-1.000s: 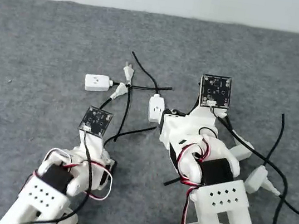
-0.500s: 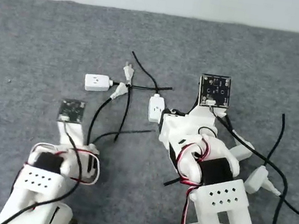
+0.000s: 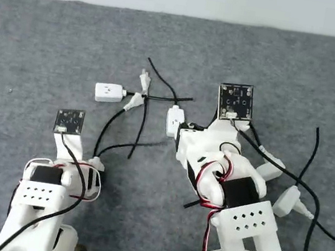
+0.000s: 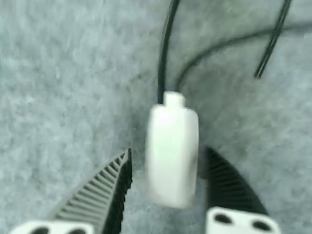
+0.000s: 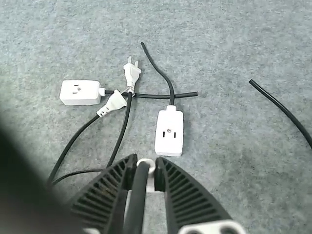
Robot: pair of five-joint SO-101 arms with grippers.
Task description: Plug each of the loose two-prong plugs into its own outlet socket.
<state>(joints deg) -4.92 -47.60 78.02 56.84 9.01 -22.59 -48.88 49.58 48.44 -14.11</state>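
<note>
Two ribbed claws: left claw (image 4: 168,152) spread around a boxy white connector (image 4: 173,141), right claw (image 5: 145,160) pinching a round black cord (image 5: 138,192).

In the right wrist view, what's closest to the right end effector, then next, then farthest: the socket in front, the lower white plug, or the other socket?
1. front socket: just ahead of the right end effector and its gripped cord.
2. lower plug: farther out, by the crossing cables.
3. far socket: farthest, beyond that plug.
</note>
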